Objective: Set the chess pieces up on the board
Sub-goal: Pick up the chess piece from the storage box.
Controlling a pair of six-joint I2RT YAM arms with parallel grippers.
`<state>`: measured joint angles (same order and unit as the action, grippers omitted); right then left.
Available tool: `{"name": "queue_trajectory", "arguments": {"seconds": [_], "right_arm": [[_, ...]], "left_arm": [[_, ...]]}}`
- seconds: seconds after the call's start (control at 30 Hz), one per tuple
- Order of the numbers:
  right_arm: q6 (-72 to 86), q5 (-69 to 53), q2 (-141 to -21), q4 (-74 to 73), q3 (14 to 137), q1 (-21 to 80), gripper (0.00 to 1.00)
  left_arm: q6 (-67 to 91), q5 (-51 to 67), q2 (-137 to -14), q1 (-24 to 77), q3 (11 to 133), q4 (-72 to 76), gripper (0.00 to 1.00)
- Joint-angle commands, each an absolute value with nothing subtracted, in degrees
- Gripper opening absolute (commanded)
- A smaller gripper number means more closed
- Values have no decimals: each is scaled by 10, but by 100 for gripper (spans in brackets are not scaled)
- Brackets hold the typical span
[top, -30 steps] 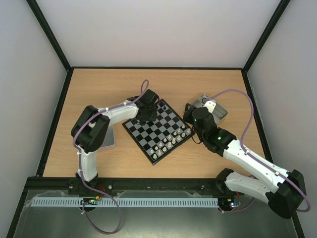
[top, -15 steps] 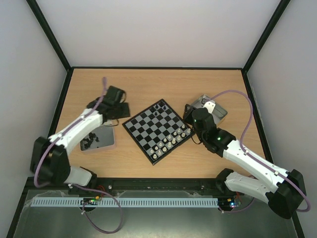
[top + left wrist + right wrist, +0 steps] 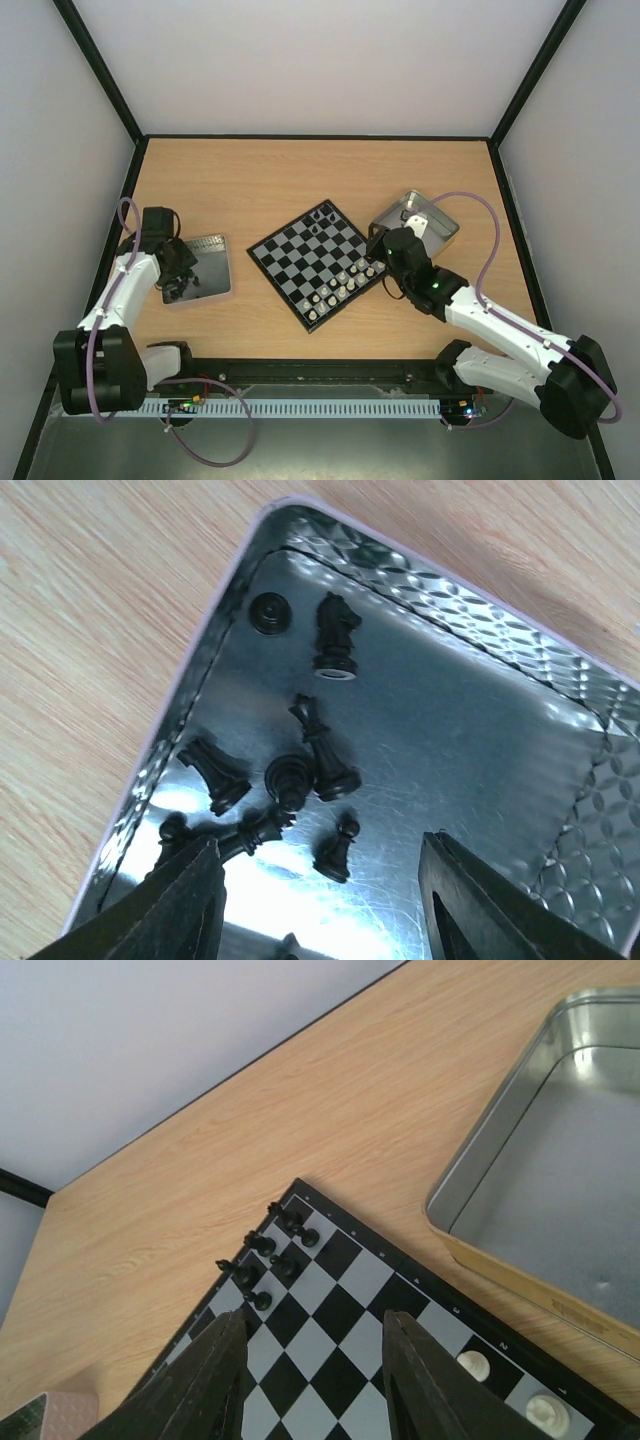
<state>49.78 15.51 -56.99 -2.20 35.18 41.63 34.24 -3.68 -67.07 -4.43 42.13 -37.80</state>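
Top external: high, from the near side, looking down over the whole worktop (image 3: 300,170). Left wrist: close, steeply down into the left tin (image 3: 480,730). Right wrist: low, oblique; shares the board (image 3: 320,1340) with the top view.

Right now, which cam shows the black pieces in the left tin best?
Left wrist: it looks straight into the tin, so the black pieces are individually distinct. Top external shows only a dark blur. Right wrist shows none of them.

One board (image 3: 300,256); two tins (image 3: 212,268) (image 3: 445,228)
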Motion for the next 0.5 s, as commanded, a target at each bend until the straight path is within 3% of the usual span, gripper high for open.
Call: {"name": "queue_trajectory", "arguments": {"seconds": [0.0, 0.2, 0.47], "right_arm": [[505, 161, -572, 10, 333, 414, 36], [495, 173, -582, 11, 330, 414, 36], [489, 180, -585, 13, 328, 414, 36]], "left_arm": [[365, -62, -687, -58, 425, -399, 55], [379, -71, -719, -60, 423, -398, 51], [368, -51, -765, -68, 416, -356, 28]]}}
